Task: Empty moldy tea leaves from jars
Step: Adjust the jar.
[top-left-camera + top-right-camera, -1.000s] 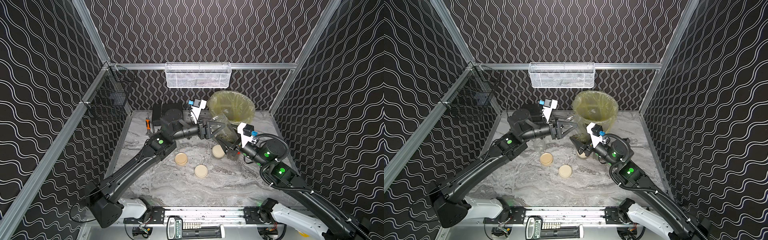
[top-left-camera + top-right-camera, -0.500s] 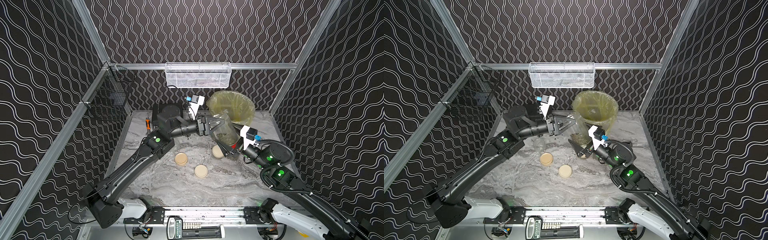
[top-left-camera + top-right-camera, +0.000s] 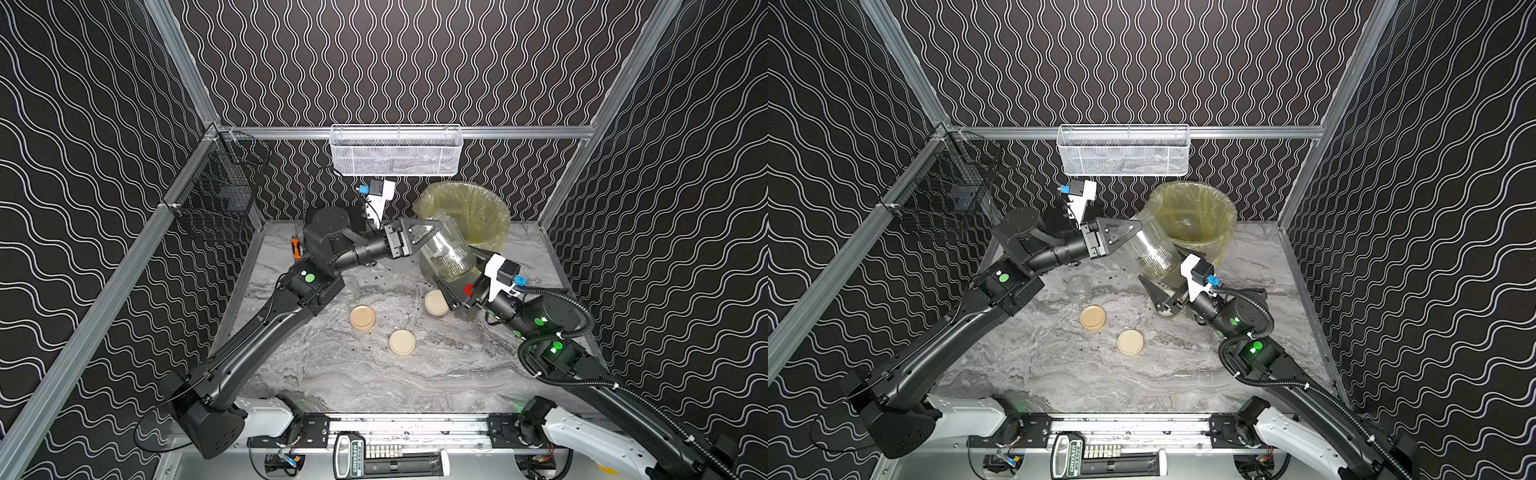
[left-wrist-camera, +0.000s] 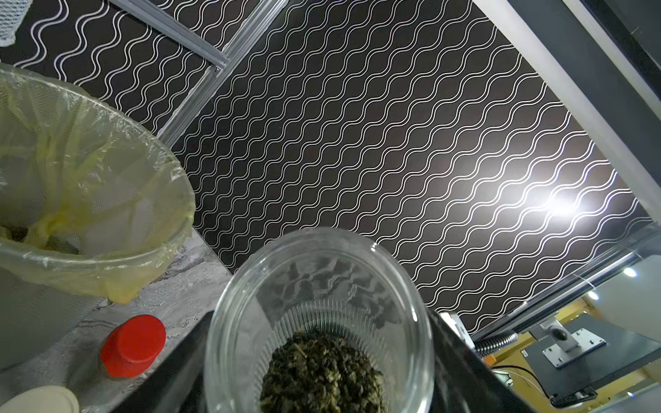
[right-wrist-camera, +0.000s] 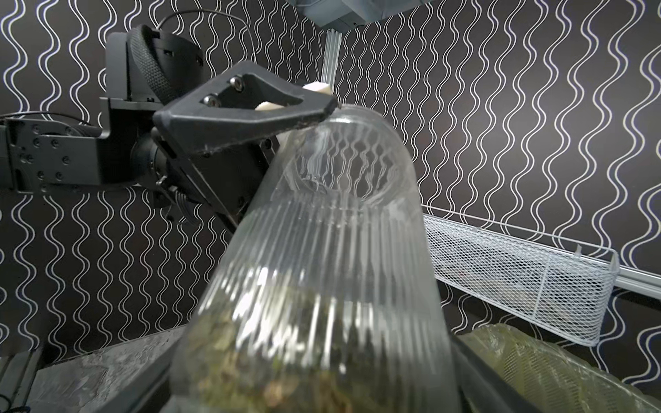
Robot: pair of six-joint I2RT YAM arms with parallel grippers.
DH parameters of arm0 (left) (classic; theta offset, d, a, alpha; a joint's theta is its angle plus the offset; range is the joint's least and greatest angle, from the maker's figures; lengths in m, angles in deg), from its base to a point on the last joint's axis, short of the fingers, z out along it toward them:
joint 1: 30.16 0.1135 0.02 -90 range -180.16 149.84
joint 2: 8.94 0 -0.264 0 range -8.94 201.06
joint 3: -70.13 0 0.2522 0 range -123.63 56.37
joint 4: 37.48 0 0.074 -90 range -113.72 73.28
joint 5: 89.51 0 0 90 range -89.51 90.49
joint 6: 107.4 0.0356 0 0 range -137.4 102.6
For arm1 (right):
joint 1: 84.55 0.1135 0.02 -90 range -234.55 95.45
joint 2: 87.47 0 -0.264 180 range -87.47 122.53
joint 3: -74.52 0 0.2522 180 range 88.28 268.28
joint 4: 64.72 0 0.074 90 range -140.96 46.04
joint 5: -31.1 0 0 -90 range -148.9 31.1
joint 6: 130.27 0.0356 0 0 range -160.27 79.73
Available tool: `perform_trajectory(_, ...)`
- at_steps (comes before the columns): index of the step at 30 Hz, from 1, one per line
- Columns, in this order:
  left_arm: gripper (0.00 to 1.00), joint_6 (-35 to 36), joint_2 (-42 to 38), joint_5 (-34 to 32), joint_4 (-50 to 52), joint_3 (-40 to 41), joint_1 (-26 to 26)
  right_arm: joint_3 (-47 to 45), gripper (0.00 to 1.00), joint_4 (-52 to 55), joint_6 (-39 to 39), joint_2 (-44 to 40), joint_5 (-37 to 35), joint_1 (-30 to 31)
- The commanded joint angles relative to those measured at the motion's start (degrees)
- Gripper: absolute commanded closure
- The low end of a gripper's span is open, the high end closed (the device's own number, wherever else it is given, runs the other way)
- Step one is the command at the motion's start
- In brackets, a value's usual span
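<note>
Left gripper [image 3: 436, 235]: closed on neck of ribbed jar [image 3: 448, 249], mouth uppermost.
Right gripper [image 3: 457, 268]: jaws straddling the base; contact unclear.
Tea leaves [image 4: 322, 372]: heaped at the jar's bottom, unpoured.
Step in hand: lift base, tip mouth well over rim of lined bin [image 3: 482, 189], slowly.
Around: red-lidded jar [image 4: 132, 345] beside bin; three lids [image 3: 362, 318], specks [image 3: 384, 272] on table [image 3: 332, 374].

left gripper [image 3: 432, 232] holds the ribbed glass jar [image 3: 451, 255] tilted beside the yellow-bagged bucket [image 3: 496, 214], tea leaves [image 3: 452, 272] down in its base, three cream lids [image 3: 402, 342] lying nearby
</note>
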Motion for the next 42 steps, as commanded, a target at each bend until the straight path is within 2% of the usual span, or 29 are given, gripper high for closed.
perform_trajectory(1, 0.88, -2.2, -0.3, 1.0, -5.8, 0.5, 0.1, 0.8, 0.14, -6.5, 0.6, 0.8, -0.2, 0.0)
perform_trajectory(5, 0.88, -2.4, -0.6, 1.3, -6.0, 1.1, 0.2, 1.6, 0.16, -7.3, 0.5, 1.9, -0.3, 0.1)
perform_trajectory(11, 0.88, -3.1, -0.3, 1.9, -7.1, 1.9, 0.2, 1.9, 0.13, -8.7, 0.6, 3.0, 0.8, 0.0)
perform_trajectory(13, 0.88, -3.4, -0.2, 2.1, -7.6, 2.1, 0.1, 2.0, 0.19, -9.2, 0.7, 3.6, 1.0, 0.0)
perform_trajectory(18, 0.85, -3.1, -0.1, 2.1, -7.6, 2.5, 0.2, 2.1, 0.43, -10.0, 1.1, 4.2, 1.7, 0.0)
perform_trajectory(20, 0.78, -2.6, -0.3, 1.7, -7.3, 2.9, 0.2, 2.0, 0.48, -10.6, 1.1, 4.1, 1.6, 0.0)
perform_trajectory(21, 0.66, -2.1, -0.5, 1.4, -7.2, 3.0, 0.2, 1.8, 0.51, -11.0, 1.3, 4.0, 1.4, 0.1)
perform_trajectory(22, 0.48, -1.5, -0.8, 1.2, -7.1, 3.0, 0.2, 1.6, 0.53, -11.4, 1.5, 3.8, 1.1, 0.1)
perform_trajectory(24, 0.19, -0.2, -1.3, 0.3, -6.4, 3.0, 0.1, 1.4, 0.57, -12.0, 1.9, 3.1, 0.4, 0.1)
perform_trajectory(26, 0.08, 1.2, -2.0, -0.5, -5.7, 2.7, 0.3, 1.3, 0.6, -12.5, 2.1, 2.4, -0.6, 0.0)
perform_trajectory(29, 0.01, 4.1, -3.5, -1.5, -4.5, 2.3, 0.6, 1.2, 0.64, -12.9, 2.6, 1.3, -2.1, 0.0)
perform_trajectory(35, 0.01, 14.0, -7.9, -4.9, 2.0, 0.8, 1.3, 2.7, 0.68, -9.6, 1.6, -0.6, -6.1, 0.1)
perform_trajectory(39, 0.01, 26.0, -11.8, -7.4, 6.4, 2.1, 1.3, 7.4, 0.68, -1.9, -0.7, -0.2, -11.9, -0.2)
perform_trajectory(42, 0.01, 36.6, -13.6, -10.0, 13.5, 2.0, 1.3, 12.4, 0.68, 5.4, -1.2, 1.4, -13.9, -2.1)
